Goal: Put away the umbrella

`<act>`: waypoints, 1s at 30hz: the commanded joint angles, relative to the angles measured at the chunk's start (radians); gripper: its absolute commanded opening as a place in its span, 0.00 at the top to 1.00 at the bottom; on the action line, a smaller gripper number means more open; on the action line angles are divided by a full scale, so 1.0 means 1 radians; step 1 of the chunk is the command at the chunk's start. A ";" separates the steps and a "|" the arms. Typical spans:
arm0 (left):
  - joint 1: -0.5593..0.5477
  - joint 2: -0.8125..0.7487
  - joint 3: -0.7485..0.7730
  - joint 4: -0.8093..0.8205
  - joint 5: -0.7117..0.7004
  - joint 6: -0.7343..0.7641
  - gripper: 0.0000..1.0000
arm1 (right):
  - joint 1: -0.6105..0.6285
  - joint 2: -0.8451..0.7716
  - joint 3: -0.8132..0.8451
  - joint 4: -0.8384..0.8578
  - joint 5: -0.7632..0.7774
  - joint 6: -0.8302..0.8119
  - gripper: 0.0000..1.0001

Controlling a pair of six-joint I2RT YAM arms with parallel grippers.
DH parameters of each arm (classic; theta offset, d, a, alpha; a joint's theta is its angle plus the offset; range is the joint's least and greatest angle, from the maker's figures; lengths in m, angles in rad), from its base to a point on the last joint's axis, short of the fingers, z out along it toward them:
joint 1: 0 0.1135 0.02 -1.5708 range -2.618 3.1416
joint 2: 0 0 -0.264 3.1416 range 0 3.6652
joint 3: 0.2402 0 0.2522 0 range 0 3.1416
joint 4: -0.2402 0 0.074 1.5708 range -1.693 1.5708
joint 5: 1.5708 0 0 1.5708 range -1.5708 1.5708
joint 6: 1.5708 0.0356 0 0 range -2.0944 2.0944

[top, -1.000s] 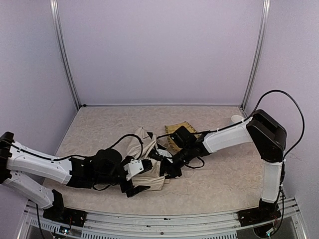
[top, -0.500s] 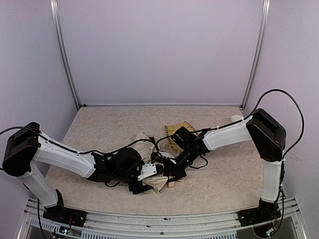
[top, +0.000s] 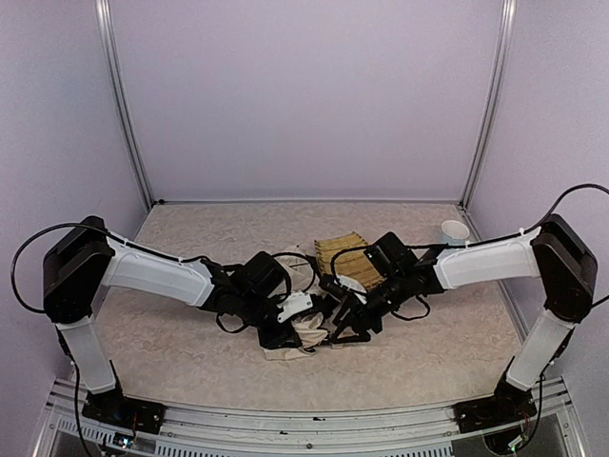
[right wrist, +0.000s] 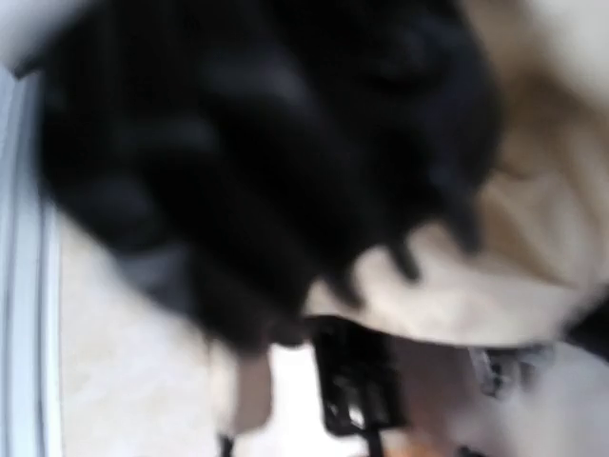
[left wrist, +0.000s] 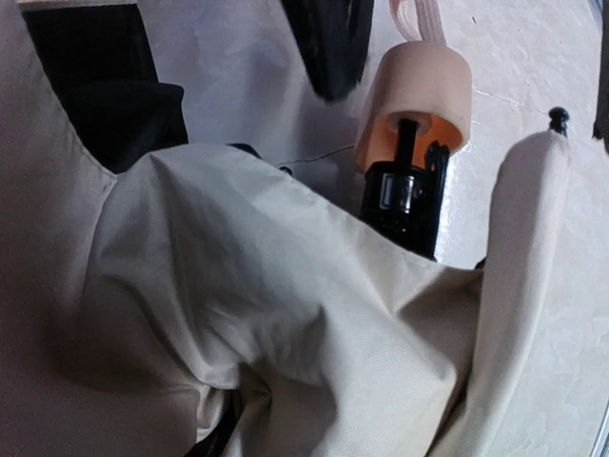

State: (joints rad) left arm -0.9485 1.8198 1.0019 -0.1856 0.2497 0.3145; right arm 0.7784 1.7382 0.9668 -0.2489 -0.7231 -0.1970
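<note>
Overhead, I find the umbrella (top: 304,333) lying collapsed on the bench (top: 190,238), a crumpled heap of cream fabric near the front centre, between the two arms. The left arm reaches in from the left and lies low over the bench; the left tool (top: 284,331) sits against the left side of the heap, touching the fabric. I cannot tell from any view whether this tool is clamped on the cloth or merely resting on it. The right arm reaches in from the right, and the right tool (top: 345,327) is at the right side of the heap with its jaws standing parted; I see nothing held in them. The left wrist view is filled with folded cream fabric. Above the folds the tan handle (left wrist: 416,90) shows end-on, with an orange inner face and a black shaft fitting (left wrist: 404,195) running from it down under the cloth. The tan strap (left wrist: 419,17) leaves the top of the handle. One black rib tip (left wrist: 559,116) pokes out at the right, beside a fold. The right wrist view is blurred: a dark mass over cream fabric, with the black shaft and part of the handle below and the bench's metal edge at the left. The woven basket tray (top: 344,255) lies just behind the heap, and a white cup (top: 455,231) stands well apart at the right rear.
</note>
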 commanded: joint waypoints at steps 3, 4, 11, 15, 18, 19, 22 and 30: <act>0.048 0.121 0.089 -0.255 0.250 -0.058 0.57 | 0.017 -0.220 -0.116 0.153 0.314 0.043 0.27; 0.060 0.139 0.105 -0.274 0.285 -0.068 0.58 | 0.034 -0.245 -0.153 0.199 0.354 0.023 0.27; 0.133 0.197 0.139 -0.313 0.479 -0.112 0.63 | 0.266 -0.359 -0.389 0.637 0.548 -0.367 0.24; 0.150 0.226 0.147 -0.327 0.508 -0.119 0.65 | 0.313 -0.245 -0.352 0.691 0.623 -0.482 0.20; 0.154 0.247 0.152 -0.335 0.531 -0.126 0.67 | 0.339 -0.140 -0.298 0.695 0.705 -0.563 0.18; 0.154 0.252 0.154 -0.338 0.530 -0.124 0.67 | 0.342 -0.108 -0.285 0.702 0.723 -0.579 0.18; 0.155 0.266 0.154 -0.346 0.529 -0.117 0.67 | 0.344 -0.042 -0.265 0.731 0.754 -0.622 0.18; 0.157 0.282 0.169 -0.383 0.566 -0.077 0.68 | 0.316 0.102 -0.182 0.673 0.821 -0.632 0.20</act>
State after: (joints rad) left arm -0.7746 2.0274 1.2034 -0.4057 0.8165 0.2295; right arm 1.1095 1.7748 0.7330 0.4484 0.0303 -0.8169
